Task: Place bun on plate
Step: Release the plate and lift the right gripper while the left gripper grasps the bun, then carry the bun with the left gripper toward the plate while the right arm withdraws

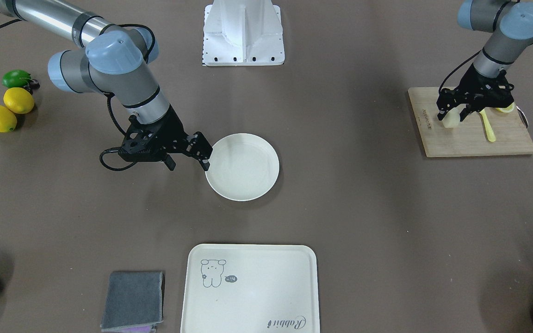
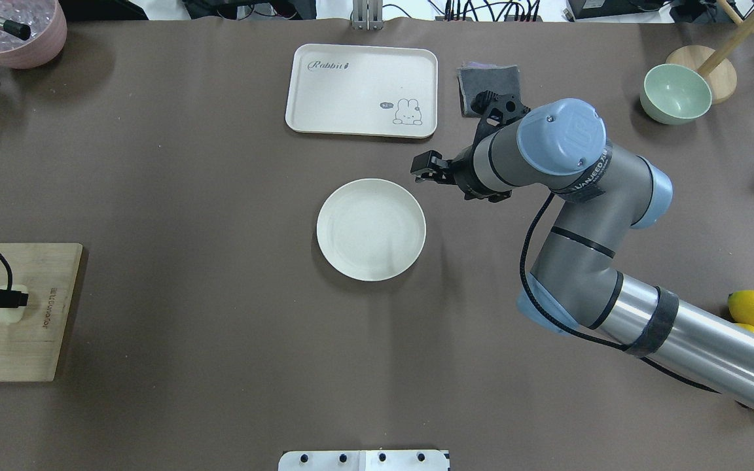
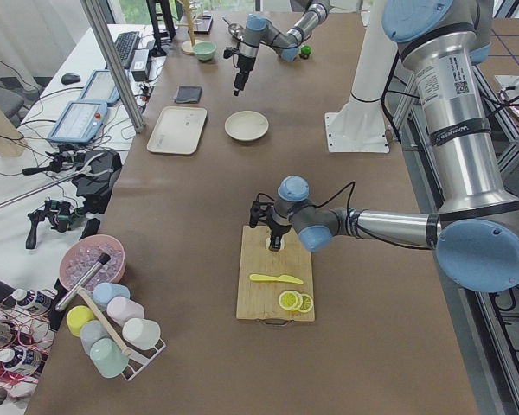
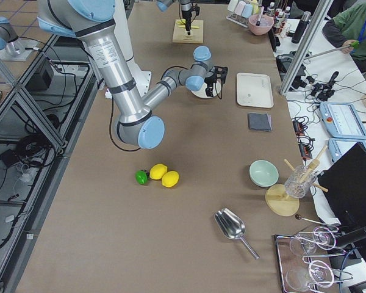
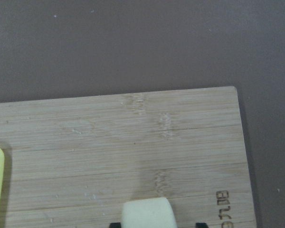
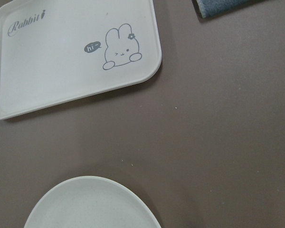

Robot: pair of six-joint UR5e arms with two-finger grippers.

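Observation:
The bun point(image 1: 451, 121), a small pale lump, lies on the wooden cutting board point(image 1: 474, 138) at the robot's left end of the table. My left gripper point(image 1: 452, 117) hangs over it with a finger on either side. In the left wrist view the bun point(image 5: 147, 213) sits between the fingertips point(image 5: 201, 224) with a gap on one side, so the gripper is open. The round cream plate point(image 1: 243, 175) lies at mid-table with nothing on it. My right gripper point(image 1: 190, 167) hovers open and holds nothing, right beside the plate's point(image 2: 370, 229) rim.
A yellow knife point(image 1: 487, 127) and lemon slices point(image 1: 505, 108) share the board. A cream tray point(image 1: 248, 286) and a grey cloth point(image 1: 132, 300) lie on the far side. Two lemons point(image 1: 9, 108) and a lime point(image 1: 15, 78) sit by the right arm. A green bowl point(image 2: 675, 95) stands far right.

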